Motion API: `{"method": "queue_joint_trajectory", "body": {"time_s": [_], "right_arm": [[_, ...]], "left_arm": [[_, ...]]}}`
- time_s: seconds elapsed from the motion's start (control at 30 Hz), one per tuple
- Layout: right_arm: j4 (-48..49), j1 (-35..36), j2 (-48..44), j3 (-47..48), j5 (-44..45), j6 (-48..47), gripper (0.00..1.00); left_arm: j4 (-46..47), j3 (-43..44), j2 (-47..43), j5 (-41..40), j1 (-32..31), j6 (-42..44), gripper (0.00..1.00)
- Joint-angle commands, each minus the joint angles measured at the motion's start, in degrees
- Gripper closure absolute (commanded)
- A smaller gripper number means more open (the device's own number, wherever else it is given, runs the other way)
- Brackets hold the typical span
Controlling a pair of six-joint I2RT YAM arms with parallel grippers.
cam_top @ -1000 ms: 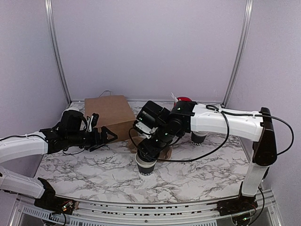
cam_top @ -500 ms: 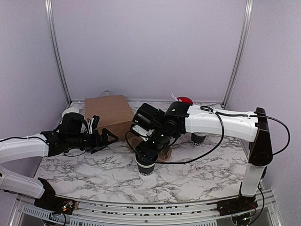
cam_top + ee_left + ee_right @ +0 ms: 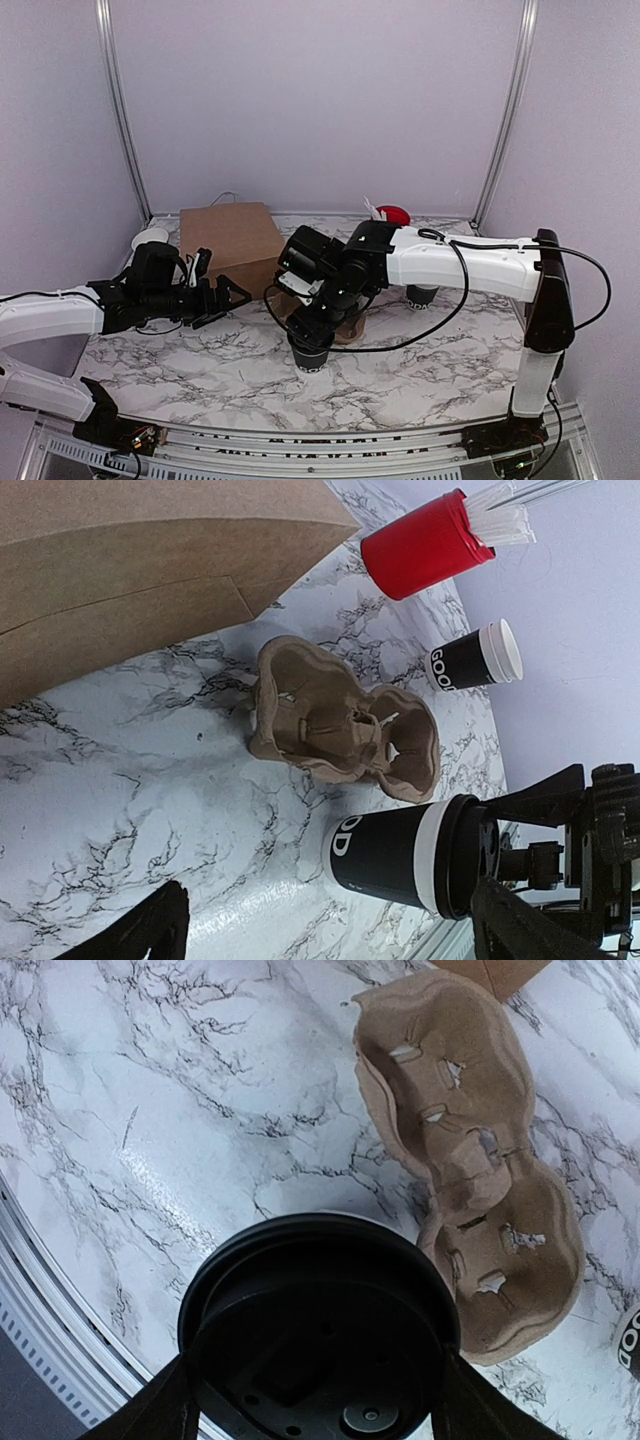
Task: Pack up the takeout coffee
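The right gripper [image 3: 311, 335] clasps the takeout coffee [image 3: 390, 855] by its lid, fingers [image 3: 165, 1405] set fairly wide (one either side), just in front of the pulp carrier [image 3: 330, 720]. Its arm has swung slightly leftward. The left gripper [image 3: 228, 297] hangs wide apart and empty, left of the carrier, barely shifted.

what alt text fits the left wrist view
A small black paper cup with a round black plastic lid, gripped at the lid by the right gripper, stands on a white marble table beside an empty brown moulded-pulp cup carrier.
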Motion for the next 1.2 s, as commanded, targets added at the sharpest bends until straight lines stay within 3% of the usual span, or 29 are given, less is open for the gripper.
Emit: {"method": "queue_joint_trajectory", "body": {"time_s": [0.0, 0.4, 0.8, 1.17], "right_arm": [[0.3, 0.6, 0.9, 1.1, -0.2, -0.3, 0.25], [1.0, 0.6, 1.1, -2.3, -1.5, 0.8, 0.25], [2.6, 0.8, 1.5, -5.0, -2.4, 2.2, 0.25], [3.1, 0.8, 1.8, -5.4, -2.4, 2.3, 0.25]], "left_arm": [[1.4, -0.4, -0.1, 0.4, -0.7, 0.1, 0.01], [1.3, 0.7, 3.2, 0.2, -2.7, 1.4, 0.01], [0.9, 5.1, 9.1, 0.4, -10.0, 5.4, 0.02], [0.6, 7.8, 14.5, -0.5, -12.1, 6.5, 0.05]]}}
